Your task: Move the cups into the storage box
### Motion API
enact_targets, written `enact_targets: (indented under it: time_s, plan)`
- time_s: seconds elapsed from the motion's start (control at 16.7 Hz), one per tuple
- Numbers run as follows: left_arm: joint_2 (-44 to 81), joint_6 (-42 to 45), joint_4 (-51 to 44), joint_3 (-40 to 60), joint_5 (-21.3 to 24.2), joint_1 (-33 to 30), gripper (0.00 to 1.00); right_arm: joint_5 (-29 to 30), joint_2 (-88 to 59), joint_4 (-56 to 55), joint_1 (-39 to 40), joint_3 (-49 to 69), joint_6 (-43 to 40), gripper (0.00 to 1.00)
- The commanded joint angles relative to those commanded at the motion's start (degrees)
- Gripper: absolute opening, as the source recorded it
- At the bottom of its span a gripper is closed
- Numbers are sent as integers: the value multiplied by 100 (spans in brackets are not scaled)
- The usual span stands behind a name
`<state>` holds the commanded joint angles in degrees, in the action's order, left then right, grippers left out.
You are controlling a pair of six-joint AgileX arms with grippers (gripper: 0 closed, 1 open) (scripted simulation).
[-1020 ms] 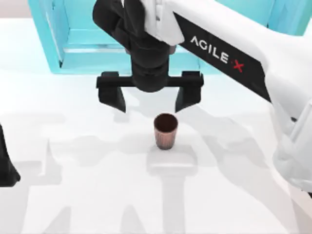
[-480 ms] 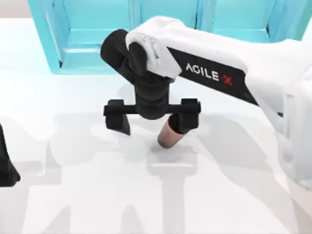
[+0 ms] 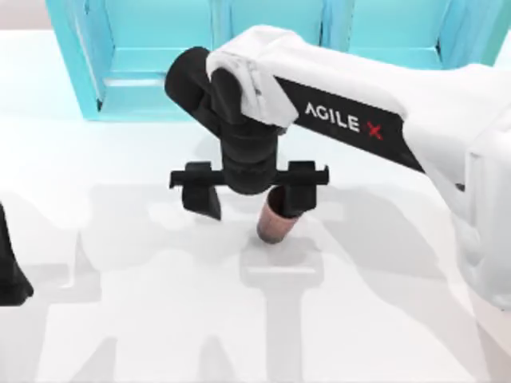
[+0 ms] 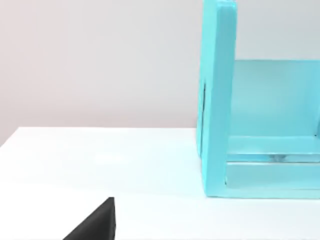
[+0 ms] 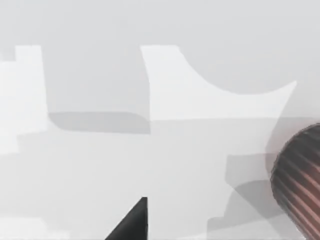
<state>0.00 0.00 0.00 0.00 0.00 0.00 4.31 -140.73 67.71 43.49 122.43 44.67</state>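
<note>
right end effector [image 3: 249,195] spread beside tilted cup [image 3: 275,224]

Near mid-table, a ribbed tapered tumbler [image 3: 276,226] [image 5: 300,180], tilted, under the right-hand finger of the right gripper [image 3: 251,195], fingers spread wide, the tumbler not between them. Behind both, along the far edge, a large compartmented unit [image 3: 120,72] [image 4: 220,100]. At the table's [image 3: 120,319] left edge, the parked left gripper [image 3: 9,271].
</note>
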Motion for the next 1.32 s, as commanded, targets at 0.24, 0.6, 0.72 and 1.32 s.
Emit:
enact_targets:
  time_s: [0.24,0.6,0.72,1.32]
  plan:
    - [0,0,0,0,0,0,100,0,0,0,0,0,0,32]
    - [0,0,0,0,0,0,100,0,0,0,0,0,0,0]
    - [0,0,0,0,0,0,100,0,0,0,0,0,0,0]
    - [0,0,0,0,0,0,100,-11,601,294,-306,-308,-297,0]
